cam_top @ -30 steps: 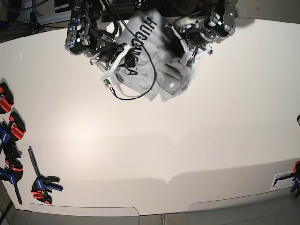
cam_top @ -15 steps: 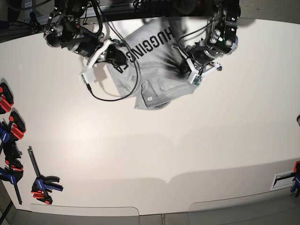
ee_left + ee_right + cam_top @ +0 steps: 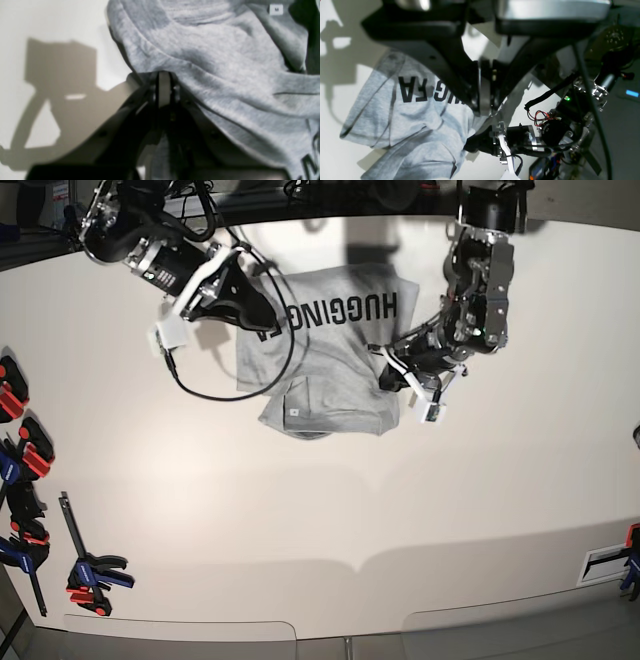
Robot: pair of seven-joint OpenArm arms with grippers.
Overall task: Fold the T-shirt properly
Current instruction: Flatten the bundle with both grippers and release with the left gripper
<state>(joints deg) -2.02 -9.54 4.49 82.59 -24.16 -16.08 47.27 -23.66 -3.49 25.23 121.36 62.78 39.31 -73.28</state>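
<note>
The grey T-shirt (image 3: 340, 360) lies folded over and rumpled on the white table (image 3: 320, 510), its black lettering upside down in the base view. The left jaws are closed at the shirt's edge, seemingly pinching its cloth, though the wrist view is blurred. The right jaws are also closed, hanging over the lettered part; whether they touch it I cannot tell.

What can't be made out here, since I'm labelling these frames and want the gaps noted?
- Lettering on the T-shirt: its end is covered in the right wrist view by the right claw.
- Neck tag: print too small in the base view.
- Left claw: tips blurred in its wrist view.
- T-shirt's underside: hidden by its upper layers, base view.
</note>
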